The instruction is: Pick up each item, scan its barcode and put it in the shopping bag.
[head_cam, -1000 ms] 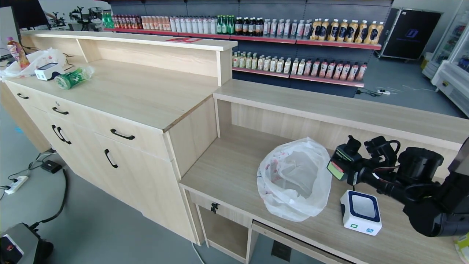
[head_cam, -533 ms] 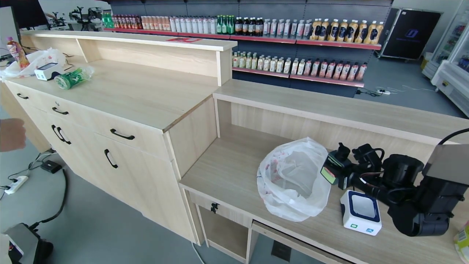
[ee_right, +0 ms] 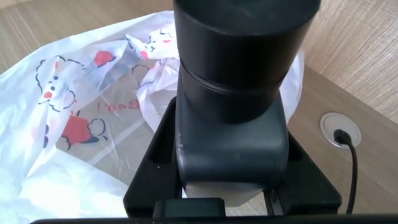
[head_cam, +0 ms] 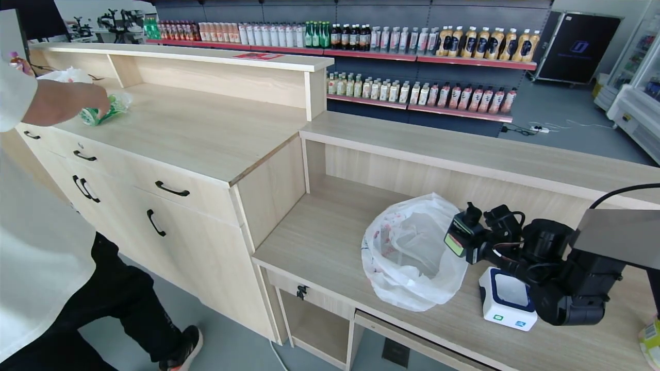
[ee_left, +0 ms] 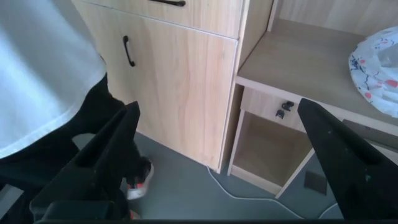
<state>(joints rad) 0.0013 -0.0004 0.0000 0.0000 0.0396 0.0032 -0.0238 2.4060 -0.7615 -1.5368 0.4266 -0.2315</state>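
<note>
Two grippers are on record. In the left wrist view the left gripper (ee_left: 217,106) stands with its prongs wide apart and nothing between them. It hangs over the floor in front of the cabinet (ee_left: 186,74).

In the head view the right gripper (head_cam: 466,234) sits at the lower right of the frame, against the right rim of the shopping bag (head_cam: 412,252). It is partly apart, most likely clamped on something; we cannot tell whether it touches the bag.

The shopping bag is white and translucent with red print. It stands mouth up on the lower desk (head_cam: 319,237), lower centre-right of the frame. The right wrist view shows it directly beneath that arm (ee_right: 81,124).

The scanner (head_cam: 508,299) stands just right of the bag, near the desk's front edge, window facing up.

At the upper left of the head view a person's hand (head_cam: 95,100) is taking hold of a green-labelled bottle (head_cam: 105,111) lying on the higher counter (head_cam: 196,134).

A yellow-green item (head_cam: 650,337) is cut off by the lower right corner. We cannot identify it.
</note>
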